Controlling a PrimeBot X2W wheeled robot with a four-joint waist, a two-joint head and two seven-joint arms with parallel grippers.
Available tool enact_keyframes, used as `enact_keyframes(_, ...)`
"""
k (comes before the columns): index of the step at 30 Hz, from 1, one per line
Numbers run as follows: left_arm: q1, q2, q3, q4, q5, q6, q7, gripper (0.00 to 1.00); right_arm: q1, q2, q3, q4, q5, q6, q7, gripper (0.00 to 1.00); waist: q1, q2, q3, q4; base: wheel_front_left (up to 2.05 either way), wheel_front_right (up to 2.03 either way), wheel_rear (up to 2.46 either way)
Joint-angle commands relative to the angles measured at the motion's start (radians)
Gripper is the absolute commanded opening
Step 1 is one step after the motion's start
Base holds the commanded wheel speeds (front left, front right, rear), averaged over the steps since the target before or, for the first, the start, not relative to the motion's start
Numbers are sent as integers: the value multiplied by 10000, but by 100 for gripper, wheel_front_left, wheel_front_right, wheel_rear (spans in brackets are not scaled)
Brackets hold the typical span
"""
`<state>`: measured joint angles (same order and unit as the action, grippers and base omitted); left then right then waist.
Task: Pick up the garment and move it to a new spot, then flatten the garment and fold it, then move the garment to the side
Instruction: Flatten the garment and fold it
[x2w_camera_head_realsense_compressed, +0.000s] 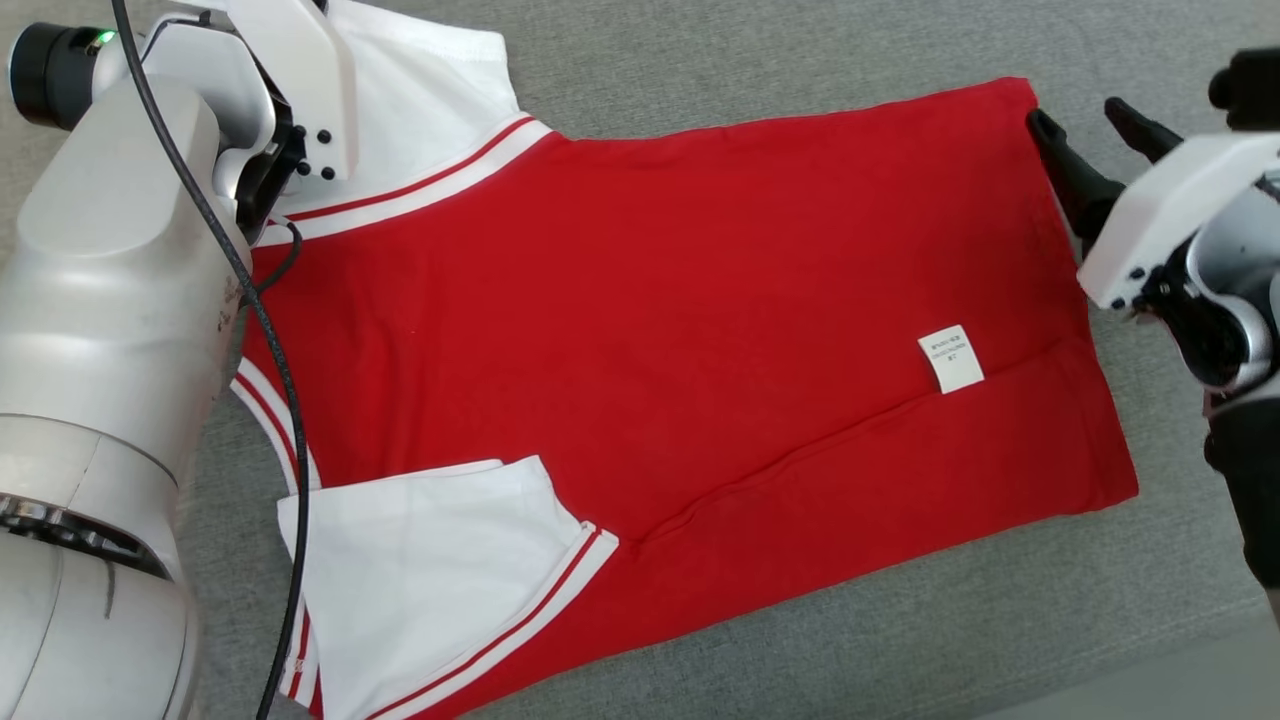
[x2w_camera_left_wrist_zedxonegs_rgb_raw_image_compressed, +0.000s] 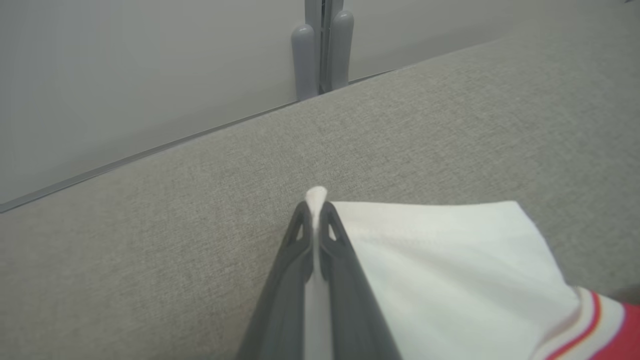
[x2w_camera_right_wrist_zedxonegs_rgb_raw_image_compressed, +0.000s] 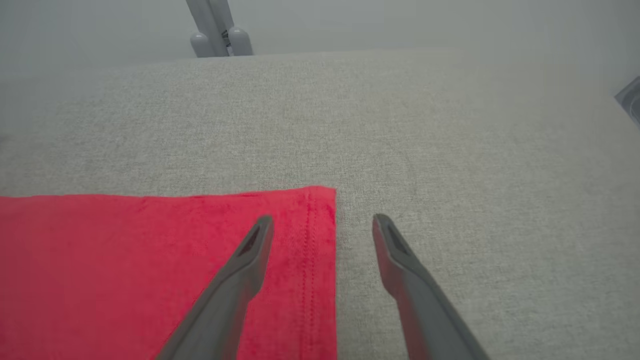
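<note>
Here, the shirt (x2w_camera_head_realsense_compressed: 650, 330) lies flat mid-frame; the left gripper (x2w_camera_left_wrist_zedxonegs_rgb_raw_image_compressed: 314, 207) pinches its upper-left sleeve (x2w_camera_left_wrist_zedxonegs_rgb_raw_image_compressed: 440, 260), the right gripper (x2w_camera_right_wrist_zedxonegs_rgb_raw_image_compressed: 324, 220), spread, straddles the upper-right corner, seemingly readying a two-handed fold.

Lab-like test bench: grey fabric tabletop (x2w_camera_head_realsense_compressed: 800, 50), plain wall (x2w_camera_left_wrist_zedxonegs_rgb_raw_image_compressed: 125, 75).
</note>
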<state>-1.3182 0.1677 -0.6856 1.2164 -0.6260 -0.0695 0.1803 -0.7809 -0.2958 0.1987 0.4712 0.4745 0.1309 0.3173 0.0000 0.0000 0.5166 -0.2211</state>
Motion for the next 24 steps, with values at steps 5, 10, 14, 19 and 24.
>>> enact_keyframes(5, -240, 126, -56, -86, -61, -55, 9, 0, -1205, 173, 143, 1406, 127, -2, 958, 100, 0, 0, 41, 177, 0, 0, 0)
enact_keyframes(10, -301, 101, -133, -211, -71, -83, 22, 0, -2133, 205, 378, 2525, -31, -2, 1610, 100, 0, 0, 88, 293, 0, 0, 0)
enact_keyframes(14, -324, 85, -201, -327, -71, -133, 74, 0, -2680, 237, 569, 3258, -68, -2, 1896, 100, 0, 0, 183, 383, 0, 0, 0)
enact_keyframes(19, -366, 52, -281, -438, -77, -140, 146, 0, -3180, 293, 760, 4026, 44, -3, 2192, 100, 0, 0, 293, 500, 0, 0, 0)
enact_keyframes(24, -343, 52, -332, -508, -105, -112, 204, 0, -3427, 303, 1147, 4424, 166, -3, 2270, 83, 0, 0, 317, 557, 0, 0, 0)
